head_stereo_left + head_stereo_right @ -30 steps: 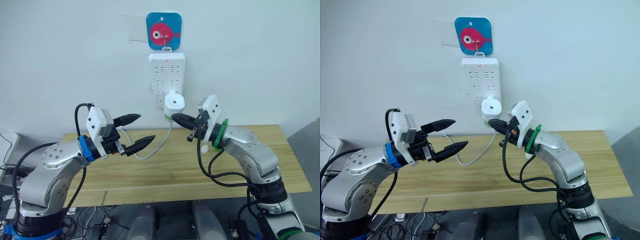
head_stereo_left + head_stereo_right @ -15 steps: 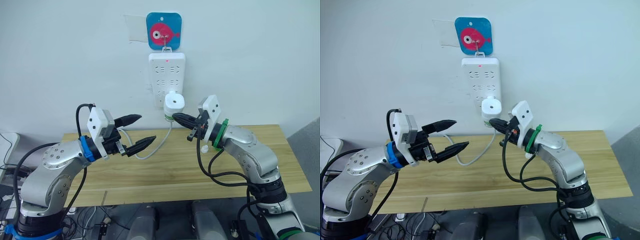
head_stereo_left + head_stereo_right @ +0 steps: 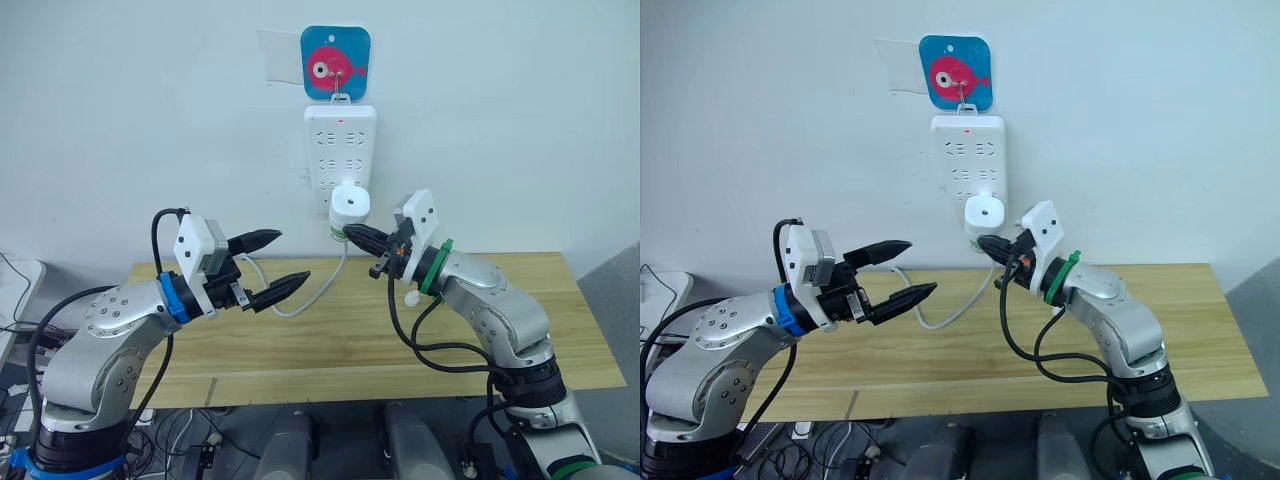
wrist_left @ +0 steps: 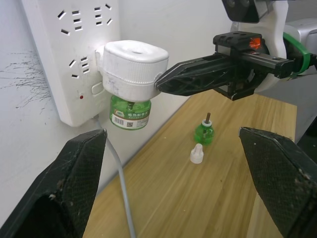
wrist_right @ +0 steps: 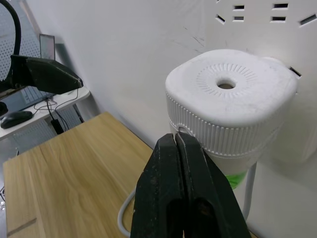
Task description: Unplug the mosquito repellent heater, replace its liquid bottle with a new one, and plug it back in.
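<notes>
On the wall above the wooden surface (image 3: 350, 330), the mosquito repellent heater (image 3: 350, 203) sits plugged into the lower part of the white power strip (image 3: 341, 150), with a green liquid bottle (image 4: 130, 113) screwed in beneath it. The right claw (image 3: 352, 233), its fingers pressed together, points its tips at the heater's ribbed side. The left claw (image 3: 285, 264) hangs spread wide, well apart from the heater.

With fingers pressed together, the right claw cannot grip the heater; pushing on would likely just nudge or tilt it in the socket, or swing the strip on its hook. A second green bottle (image 4: 203, 132) and a small white cap (image 4: 196, 153) stand on the surface and could be knocked over by a low sweep.

The bottle's label carries a barcode, its print too small to read. A fish picture (image 3: 335, 63) hangs above the strip.
</notes>
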You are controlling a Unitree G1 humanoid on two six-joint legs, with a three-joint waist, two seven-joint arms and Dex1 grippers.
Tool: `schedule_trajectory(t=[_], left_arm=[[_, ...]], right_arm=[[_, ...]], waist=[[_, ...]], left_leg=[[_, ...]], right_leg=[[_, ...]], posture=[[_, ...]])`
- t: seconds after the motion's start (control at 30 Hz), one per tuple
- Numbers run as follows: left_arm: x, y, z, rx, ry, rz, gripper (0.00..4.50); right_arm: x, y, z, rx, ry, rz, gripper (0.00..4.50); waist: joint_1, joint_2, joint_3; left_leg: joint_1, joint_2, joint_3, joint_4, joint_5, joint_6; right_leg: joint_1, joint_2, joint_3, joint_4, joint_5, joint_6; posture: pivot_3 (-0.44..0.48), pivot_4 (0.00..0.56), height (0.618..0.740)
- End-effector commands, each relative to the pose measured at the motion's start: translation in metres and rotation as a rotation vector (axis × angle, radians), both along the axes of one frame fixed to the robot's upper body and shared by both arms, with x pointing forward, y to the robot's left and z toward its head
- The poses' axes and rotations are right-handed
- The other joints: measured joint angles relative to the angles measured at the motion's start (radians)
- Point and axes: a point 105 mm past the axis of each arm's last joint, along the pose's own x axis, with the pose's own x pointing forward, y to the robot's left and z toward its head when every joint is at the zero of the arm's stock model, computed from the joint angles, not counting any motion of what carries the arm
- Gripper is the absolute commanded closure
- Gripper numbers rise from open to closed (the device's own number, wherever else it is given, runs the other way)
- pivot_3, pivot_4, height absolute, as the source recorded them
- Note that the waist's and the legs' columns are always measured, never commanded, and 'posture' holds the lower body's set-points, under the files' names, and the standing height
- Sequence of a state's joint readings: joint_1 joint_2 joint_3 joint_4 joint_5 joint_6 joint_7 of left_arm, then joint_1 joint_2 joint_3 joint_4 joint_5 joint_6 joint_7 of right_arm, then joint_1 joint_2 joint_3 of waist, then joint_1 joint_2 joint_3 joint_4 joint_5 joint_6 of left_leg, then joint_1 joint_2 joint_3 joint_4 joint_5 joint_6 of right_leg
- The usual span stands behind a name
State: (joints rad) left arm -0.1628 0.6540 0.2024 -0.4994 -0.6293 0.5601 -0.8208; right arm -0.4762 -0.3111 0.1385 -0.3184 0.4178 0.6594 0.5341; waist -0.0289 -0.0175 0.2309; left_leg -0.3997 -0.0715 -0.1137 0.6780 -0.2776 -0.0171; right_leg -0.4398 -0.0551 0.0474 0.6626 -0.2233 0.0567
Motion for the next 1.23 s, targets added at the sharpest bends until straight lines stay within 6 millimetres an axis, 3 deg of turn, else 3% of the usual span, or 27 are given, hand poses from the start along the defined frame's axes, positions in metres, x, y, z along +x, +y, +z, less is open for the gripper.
schedule_trajectory(t=[0.03,0.2,0.3,0.43,0.6,0.67,0.87,1.07,1.23], left_arm=[[-0.001,0.005,0.006,0.015,-0.027,0.001,0.0],[0.005,0.021,0.004,0.039,-0.003,0.055,0.0],[0.011,0.036,-0.002,0.083,0.025,0.114,0.0],[0.018,0.06,-0.006,0.121,0.066,0.202,0.0],[0.024,0.101,-0.016,0.181,0.109,0.325,0.0],[0.026,0.116,-0.023,0.214,0.116,0.359,0.0],[0.029,0.138,-0.032,0.267,0.112,0.394,0.0],[0.032,0.139,-0.032,0.269,0.102,0.384,0.0],[0.029,0.136,-0.033,0.263,0.122,0.357,0.0]], right_arm=[[-0.007,-0.012,0.01,-0.007,-0.047,0.002,4.46],[-0.026,-0.017,0.006,-0.05,-0.02,0.114,4.46],[-0.033,-0.031,0.002,-0.093,-0.016,0.141,3.9],[-0.035,-0.064,-0.002,-0.152,-0.005,0.124,2.42],[-0.024,-0.125,-0.012,-0.205,0.009,-0.015,0.56],[-0.019,-0.149,-0.013,-0.209,0.005,-0.084,0.04],[-0.009,-0.195,-0.016,-0.277,-0.03,-0.209,0.04],[-0.002,-0.211,-0.021,-0.314,-0.043,-0.277,0.04],[-0.001,-0.21,-0.022,-0.327,-0.055,-0.272,0.04]], waist=[[0.0,0.0,0.0],[-0.002,0.0,0.0],[-0.002,0.0,0.0],[0.0,0.0,0.0],[-0.001,-0.001,-0.001],[-0.001,-0.001,-0.001],[-0.002,-0.001,-0.002],[-0.003,-0.001,-0.003],[-0.003,0.0,-0.005]], left_leg=[[0.0,0.0,0.0,0.0,0.0,0.0],[0.0,0.002,0.001,-0.001,0.0,0.0],[0.0,0.003,0.001,-0.001,0.0,0.001],[0.0,0.003,0.001,-0.001,-0.001,0.001],[0.0,0.002,0.002,-0.001,-0.001,0.001],[0.0,0.003,0.002,-0.001,-0.001,0.001],[0.0,0.003,0.003,-0.001,0.0,0.001],[0.0,0.003,0.003,-0.001,0.0,0.001],[0.0,0.003,0.003,-0.001,0.0,0.0]], right_leg=[[0.0,0.0,0.0,0.0,0.0,0.0],[-0.001,0.0,0.001,-0.001,0.0,0.0],[0.0,0.001,0.0,-0.001,0.0,0.0],[0.0,0.001,0.0,-0.002,0.0,0.0],[0.001,0.001,0.0,-0.002,0.0,0.0],[0.001,0.001,0.0,-0.002,0.0,0.0],[0.0,0.0,0.001,-0.002,0.0,0.0],[0.0,0.0,0.001,-0.002,0.0,0.0],[0.0,0.0,0.001,-0.001,0.0,0.0]], posture=[[-0.013,0.189,0.74],[-0.013,0.185,0.74],[-0.014,0.181,0.74],[-0.013,0.176,0.74],[-0.031,0.17,0.74],[-0.043,0.163,0.74],[-0.053,0.155,0.74],[-0.053,0.155,0.74],[-0.054,0.153,0.74]])
